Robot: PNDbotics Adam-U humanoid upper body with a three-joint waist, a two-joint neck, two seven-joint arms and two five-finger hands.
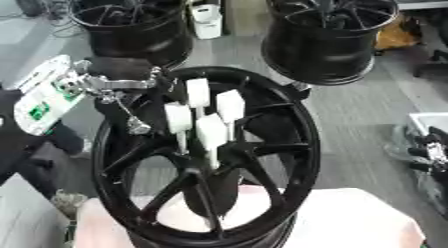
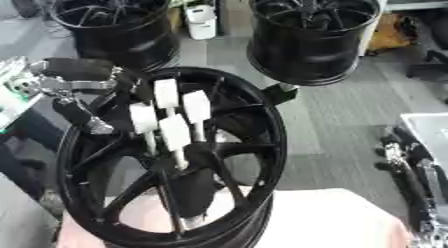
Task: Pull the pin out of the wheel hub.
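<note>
Pins (image 1: 199, 93) stand in the hub; right hand (image 2: 411, 172) shows fuller in right eye view.

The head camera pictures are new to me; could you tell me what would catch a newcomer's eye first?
The big black wheel hub standing at the centre dominates, with four white pins sticking out of its middle. The robot's left hand reaches to its upper left rim, and two more black wheels stand on the floor behind.

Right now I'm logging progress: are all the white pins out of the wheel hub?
No, four white pins are standing in the wheel hub, while the left hand sits at the rim.
</note>
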